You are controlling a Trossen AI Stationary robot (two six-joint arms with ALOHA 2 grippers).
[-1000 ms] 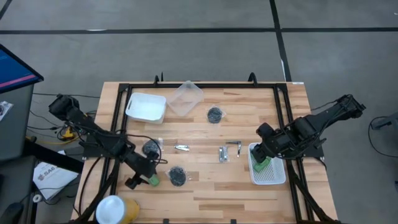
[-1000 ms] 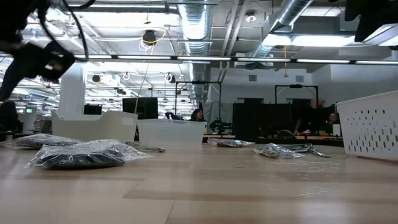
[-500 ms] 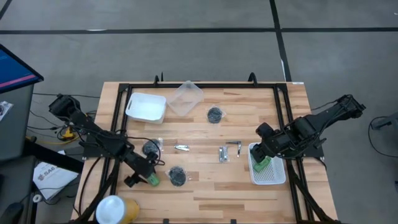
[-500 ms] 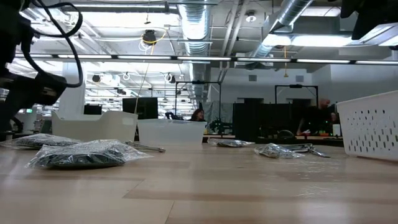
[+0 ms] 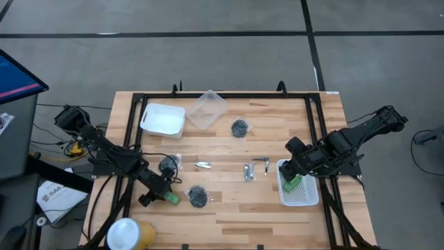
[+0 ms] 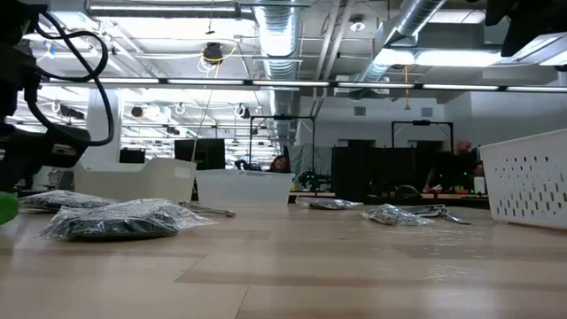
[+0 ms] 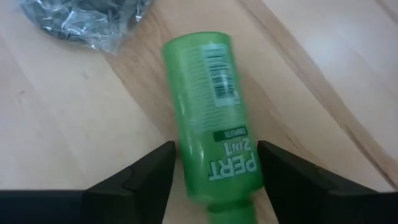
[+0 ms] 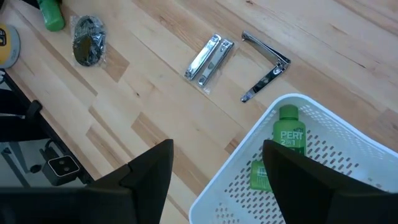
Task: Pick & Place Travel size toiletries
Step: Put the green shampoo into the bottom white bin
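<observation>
A green bottle lies between the fingers of my left gripper, which is closing on it near the table's near left part. Its green shows at the low view's left edge. My right gripper hangs open over the left rim of the white mesh basket; two more green bottles lie in that basket. Three bagged dark jars and the silver tools rest flat on the wood. My left gripper is closing on the green bottle at its cap-end half, one finger on each side. The fingers come slanting down from the table's left and lie along the bottle, whose base points away from them. It sits low over the wood; whether it touches the table, I cannot tell.
A white tray and a clear tub stand at the far left of the table. A yellow and white round thing sits at the near left corner. A black frame edges the board. Bare wood lies along the near middle.
My left gripper has moved down toward the table, now closing on the green bottle. The bottle has tipped toward level and has come into the low view at its left edge. The right arm has kept still.
</observation>
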